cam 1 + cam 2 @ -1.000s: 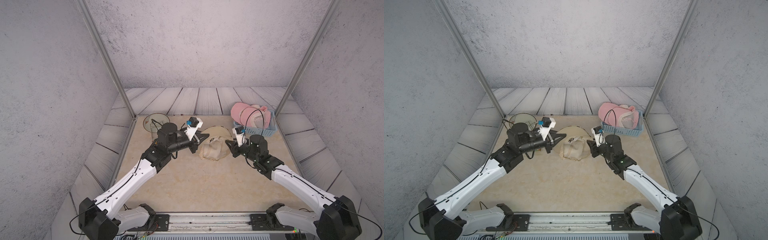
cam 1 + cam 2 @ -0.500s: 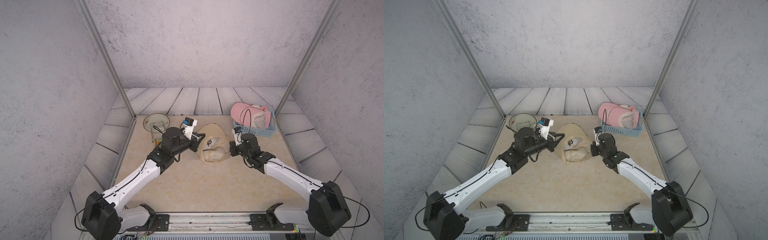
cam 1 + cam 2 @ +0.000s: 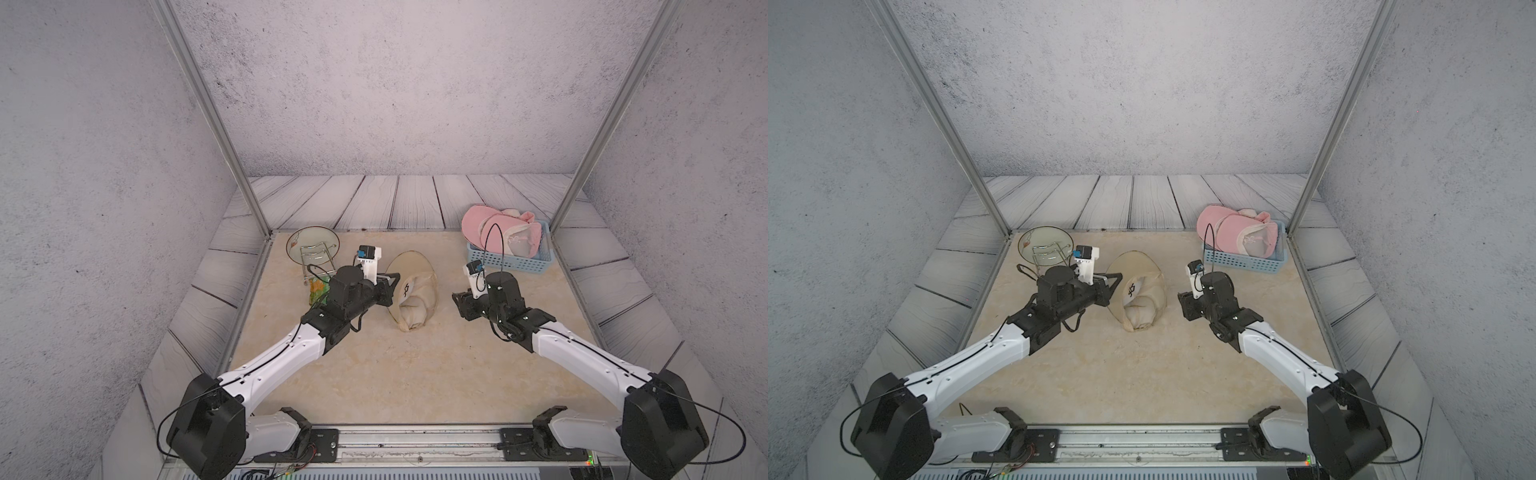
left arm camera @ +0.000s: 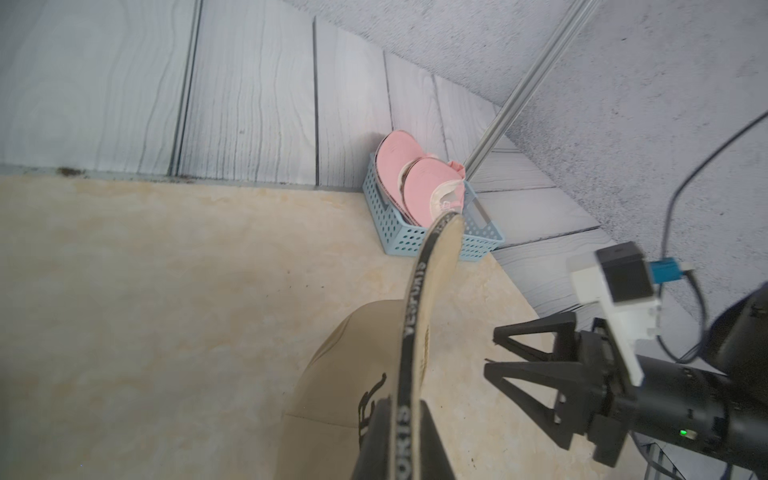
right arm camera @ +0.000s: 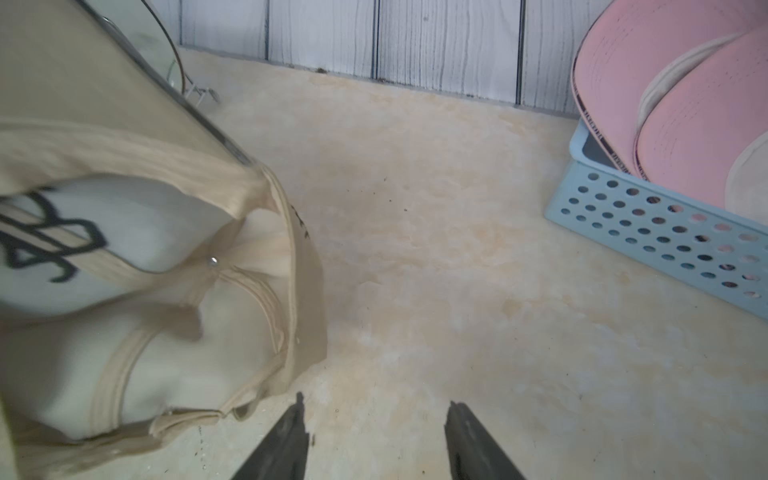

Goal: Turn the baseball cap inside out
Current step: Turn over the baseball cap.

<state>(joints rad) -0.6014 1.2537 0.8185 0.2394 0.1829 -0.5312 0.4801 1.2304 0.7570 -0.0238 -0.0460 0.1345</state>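
Left gripper (image 3: 392, 284) pinches the cap (image 3: 419, 301) by its brim (image 4: 419, 282), probably to anchor it. Right gripper (image 5: 374, 411) sits half-open and empty, just beside.

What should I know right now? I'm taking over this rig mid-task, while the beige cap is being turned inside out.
Left tool: shut on the brim edge of the beige cap, brim raised, crown hanging above the table.
Right tool: open, empty, beside the cap, not touching it.
So far: pale lining and seam tape face inward, so the crown is not yet turned.
Left: push the crown fully through, then lay the cap down and release.
Aside: pink caps sit in the blue basket.
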